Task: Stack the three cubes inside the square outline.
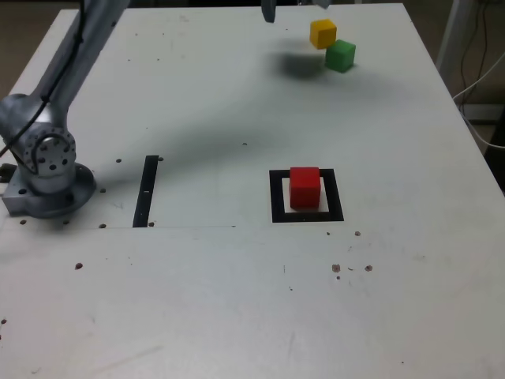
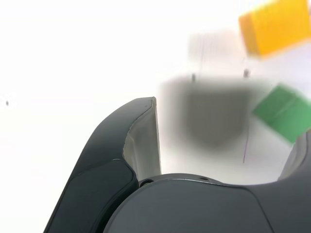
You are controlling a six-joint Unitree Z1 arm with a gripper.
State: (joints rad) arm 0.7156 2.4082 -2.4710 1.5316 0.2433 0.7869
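Hanging above the far part of the table (image 1: 237, 300), the tool (image 2: 221, 145) carries nothing: the wrist view shows its jaws standing wide apart with only bare surface and the tool's own shadow between them.

Position of task items, taken across the exterior view from its left. The red cube (image 1: 304, 188) sits inside the square outline (image 1: 276, 197), well apart from the tool and nearer the camera. The yellow cube (image 1: 323, 33) and green cube (image 1: 340, 56) lie just beyond the tool toward the exterior view's right, close together; whether they touch cannot be told.

Risks, as judged:
- The yellow and green cubes sit so close that a jaw lowered between them would likely shove the neighbour aside or clip both at once.
- Both cubes appear turned relative to the jaws; closing on corners rather than flat faces could twist the cube or let it slip.
- The tool is not yet centred over either cube; descending from here would land on bare table.
- A cube set down off-centre on the red one could topple or knock it off the outline.

Differences between views: the exterior view alone shows the red cube, the outline, the arm's base (image 1: 47, 170) and a thin black strip (image 1: 146, 192), but only a sliver of the tool at its upper edge. The wrist view alone shows the jaw spacing, though it is blurred.
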